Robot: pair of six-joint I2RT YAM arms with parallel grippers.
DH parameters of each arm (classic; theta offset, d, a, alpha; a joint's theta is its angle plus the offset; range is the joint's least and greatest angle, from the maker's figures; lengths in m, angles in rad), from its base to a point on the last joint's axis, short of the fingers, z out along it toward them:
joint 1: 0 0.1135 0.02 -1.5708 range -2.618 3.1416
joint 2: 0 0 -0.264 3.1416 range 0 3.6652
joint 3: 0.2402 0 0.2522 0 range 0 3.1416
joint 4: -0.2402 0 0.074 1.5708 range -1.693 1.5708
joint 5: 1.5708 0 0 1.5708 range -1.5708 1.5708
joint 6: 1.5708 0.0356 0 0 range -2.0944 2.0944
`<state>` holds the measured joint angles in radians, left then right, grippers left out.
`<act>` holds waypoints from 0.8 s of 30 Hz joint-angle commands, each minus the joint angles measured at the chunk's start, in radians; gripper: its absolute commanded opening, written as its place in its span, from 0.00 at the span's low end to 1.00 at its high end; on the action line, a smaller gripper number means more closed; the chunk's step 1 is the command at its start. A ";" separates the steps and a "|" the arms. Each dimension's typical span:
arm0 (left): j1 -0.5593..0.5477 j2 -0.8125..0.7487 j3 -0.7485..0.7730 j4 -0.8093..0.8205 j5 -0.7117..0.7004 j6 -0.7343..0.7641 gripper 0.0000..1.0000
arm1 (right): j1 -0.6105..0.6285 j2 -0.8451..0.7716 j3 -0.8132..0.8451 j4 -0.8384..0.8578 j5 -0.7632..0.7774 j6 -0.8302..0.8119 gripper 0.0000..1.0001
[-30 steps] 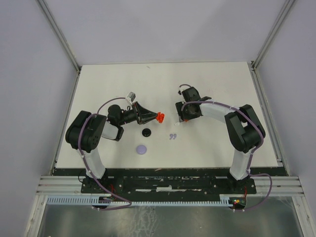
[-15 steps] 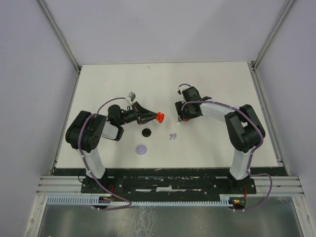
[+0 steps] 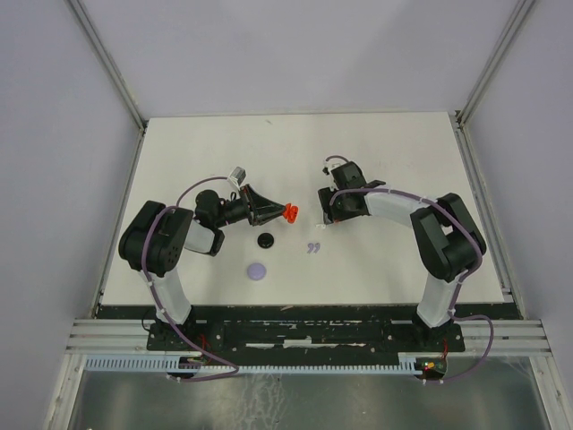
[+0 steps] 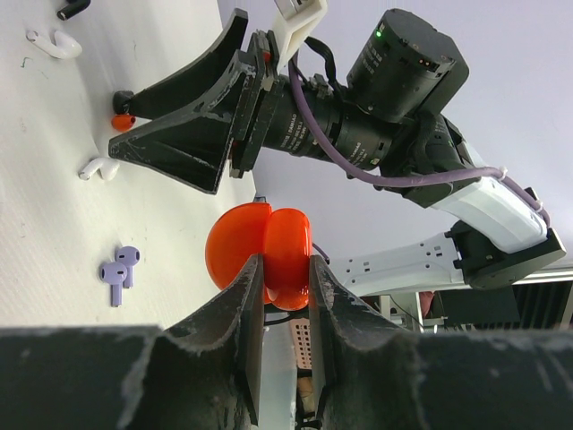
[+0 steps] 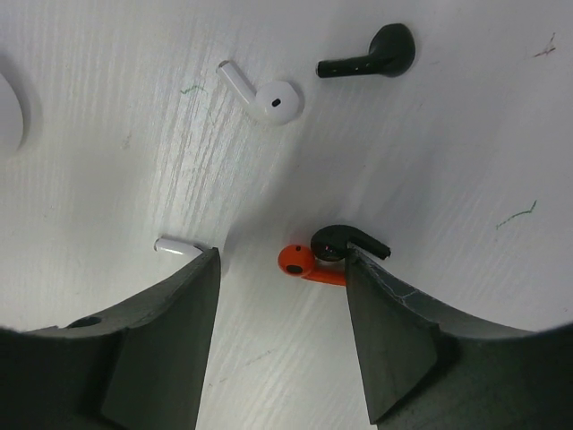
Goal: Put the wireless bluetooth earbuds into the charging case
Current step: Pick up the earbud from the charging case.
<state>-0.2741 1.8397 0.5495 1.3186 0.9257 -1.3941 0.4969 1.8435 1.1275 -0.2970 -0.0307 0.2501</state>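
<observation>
Left jaws clamped tight on the red-orange charging case (image 4: pixel 269 246), just left of centre in the overhead view. Right jaws stand partly open with nothing in their grip, low over the worktop (image 3: pixel 403 143). Between them, at lower centre of the right wrist view, lie a red earbud (image 5: pixel 300 262) and a black earbud (image 5: pixel 345 240), touching. White earbud (image 5: pixel 269 97) and second black earbud (image 5: pixel 372 52) along the top of that frame. Lavender pair (image 3: pixel 313 248) below centre overhead, black disc (image 3: pixel 266 240) and lavender disc (image 3: pixel 259 270) to their left
</observation>
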 commanded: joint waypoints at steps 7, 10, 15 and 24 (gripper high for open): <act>0.006 0.008 0.003 0.073 0.010 -0.026 0.03 | 0.049 -0.061 -0.063 -0.045 -0.013 0.036 0.65; 0.006 0.008 0.001 0.075 0.012 -0.026 0.03 | 0.068 -0.068 -0.063 -0.051 -0.003 0.038 0.65; 0.005 0.007 -0.004 0.085 0.013 -0.030 0.03 | 0.077 -0.068 -0.047 -0.064 0.066 0.040 0.65; 0.008 0.003 -0.008 0.090 0.013 -0.034 0.03 | 0.077 -0.035 0.020 -0.117 0.166 0.015 0.63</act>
<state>-0.2741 1.8397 0.5484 1.3418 0.9257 -1.3949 0.5743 1.8000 1.0943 -0.3874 0.0799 0.2722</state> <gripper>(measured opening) 0.294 0.637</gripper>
